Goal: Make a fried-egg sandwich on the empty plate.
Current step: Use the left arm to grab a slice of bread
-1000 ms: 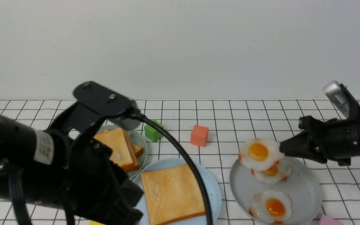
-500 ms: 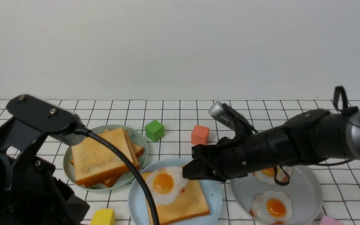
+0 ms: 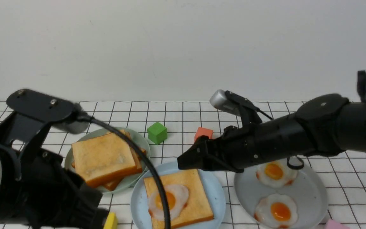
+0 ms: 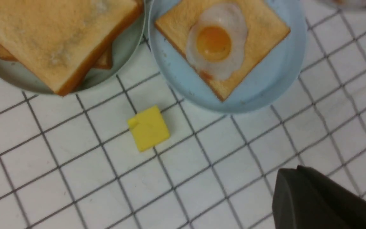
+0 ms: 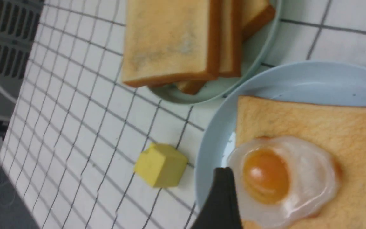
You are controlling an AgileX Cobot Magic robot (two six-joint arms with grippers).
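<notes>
Toast [image 3: 199, 203] and egg [image 3: 168, 201] lay on the plate [image 3: 218, 194] under the wide-open, empty right gripper [image 3: 183, 163], the left gripper [image 4: 294, 181] closed on nothing; a top slice from the stack [image 3: 103, 159] was not yet added

Grid-lined tabletop [image 3: 345, 111], green plate [image 3: 143, 143], blue plate [image 3: 216, 190], grey plate [image 3: 310, 190], green cube [image 3: 157, 133], orange cube [image 3: 203, 133], yellow cube [image 4: 148, 128]

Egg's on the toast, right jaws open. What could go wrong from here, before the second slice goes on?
1. The open right gripper hovers above the white fried egg with orange yolk; withdrawing too low might drag it off the square golden-brown toast slice on the round light-blue plate.
2. The top toast slice on the pale green plate sits skewed over the slices beneath; gripping it might shift them.
</notes>
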